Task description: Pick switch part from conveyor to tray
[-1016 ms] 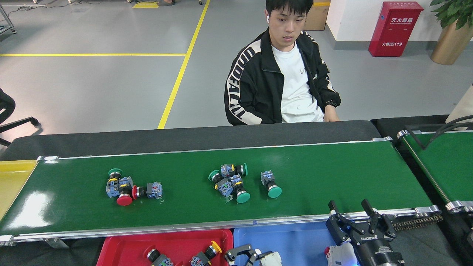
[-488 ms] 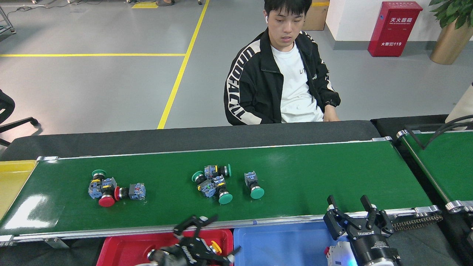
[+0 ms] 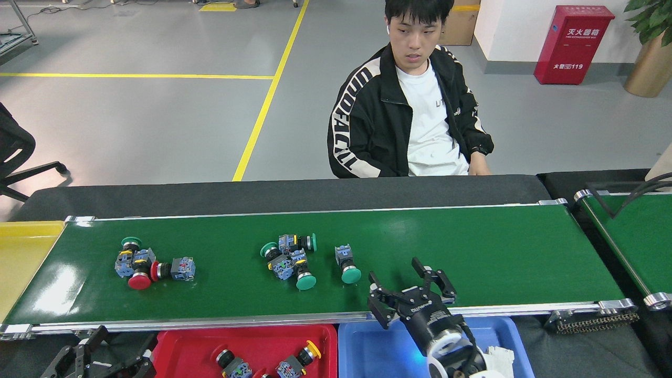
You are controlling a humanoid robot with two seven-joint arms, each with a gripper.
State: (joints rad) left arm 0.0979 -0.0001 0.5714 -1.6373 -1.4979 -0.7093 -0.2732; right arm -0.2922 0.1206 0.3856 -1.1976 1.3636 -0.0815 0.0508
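The conveyor (image 3: 472, 247) is a wide dark-green belt with silver rails. Switch parts lie on it: a left cluster (image 3: 142, 265) with red and green caps, a middle cluster (image 3: 289, 257) with green caps, and a single green-capped one (image 3: 346, 265). My right gripper (image 3: 396, 270) hangs open and empty over the belt's near edge, just right of that single part. At the bottom left, below the belt rail, my left gripper (image 3: 123, 338) shows two spread fingers with nothing between them. A red tray (image 3: 173, 346) holds at least three switch parts (image 3: 231, 363). A blue tray (image 3: 367, 349) sits beside it.
A person (image 3: 415, 105) sits behind the conveyor. A yellow tray (image 3: 21, 252) lies at the belt's left end. A second green belt (image 3: 635, 241) angles off at the right. A white piece (image 3: 499, 357) sits in the blue tray.
The switch parts have drifted left on the belt. My right gripper moved left and forward over the belt's near edge. My left gripper swung from above the red tray to the bottom left.
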